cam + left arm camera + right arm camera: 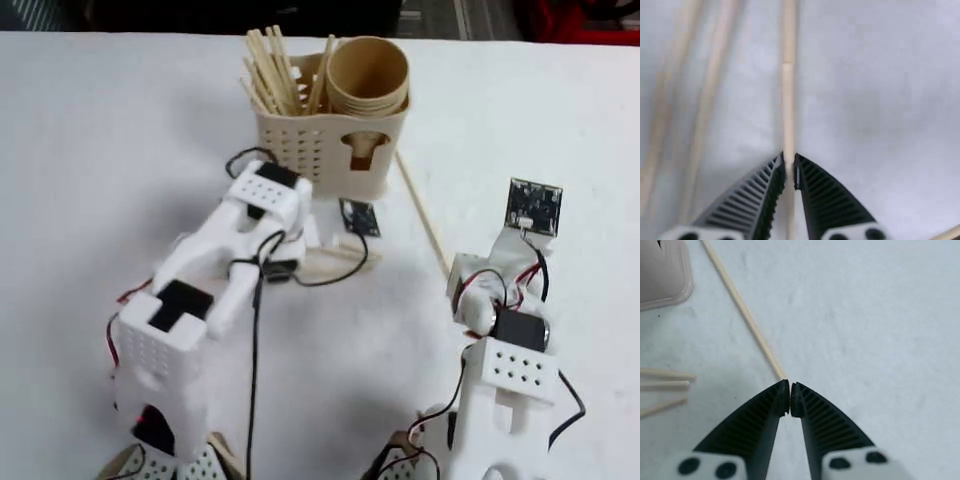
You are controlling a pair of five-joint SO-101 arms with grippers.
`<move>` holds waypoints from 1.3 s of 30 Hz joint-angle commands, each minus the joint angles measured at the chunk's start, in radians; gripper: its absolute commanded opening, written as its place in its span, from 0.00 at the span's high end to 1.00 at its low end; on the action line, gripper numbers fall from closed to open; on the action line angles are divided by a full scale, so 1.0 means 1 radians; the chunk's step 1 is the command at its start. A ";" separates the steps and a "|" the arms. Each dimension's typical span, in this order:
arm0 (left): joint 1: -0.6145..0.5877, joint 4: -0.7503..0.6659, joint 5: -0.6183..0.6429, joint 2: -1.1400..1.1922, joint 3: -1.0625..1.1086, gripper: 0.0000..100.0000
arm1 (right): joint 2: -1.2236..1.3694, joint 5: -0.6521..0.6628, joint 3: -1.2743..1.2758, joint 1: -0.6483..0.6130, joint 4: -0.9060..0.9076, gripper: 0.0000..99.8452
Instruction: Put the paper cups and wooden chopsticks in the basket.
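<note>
A white table [90, 150] with a slightly rough, matte surface carries everything here. Behind its far edge is a dark strip of room, with a red object [575, 18] at the far right corner.

A cream plastic basket [300, 150] with perforated walls stands upright near the far middle of the table. Its right compartment holds a nested stack of tan paper cups [368, 75], open ends up. Its left compartment holds a bundle of wooden chopsticks [272, 70] standing on end and fanning above the rim.

The left arm [235, 250] stretches from the near left corner to the table just in front of the basket. The left claw [789, 162] points down at the surface, and its two ribbed black jaws are closed against the sides of a single chopstick [787, 100] lying flat on the table. Two spare chopsticks [707, 105] lie on the table beside it, roughly parallel and apart from it.

The right arm [500, 340] sits at the near right. The right claw [790, 390] is closed, its tips all but touching, with nothing between them. A loose chopstick [422, 215] lies on the table, running diagonally from the basket's right front corner to a point just at these tips.
</note>
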 commanded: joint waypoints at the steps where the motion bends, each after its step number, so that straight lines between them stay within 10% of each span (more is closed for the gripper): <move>1: 0.015 0.052 -0.002 -0.015 -0.037 0.98 | -0.018 -0.005 -0.011 0.012 -0.016 0.98; 20: 0.022 0.081 0.069 -0.039 -0.046 0.98 | -0.018 -0.005 -0.011 0.012 -0.016 0.98; 39: 0.021 0.114 0.236 -0.802 0.190 0.98 | -0.018 -0.005 -0.011 0.013 -0.016 0.98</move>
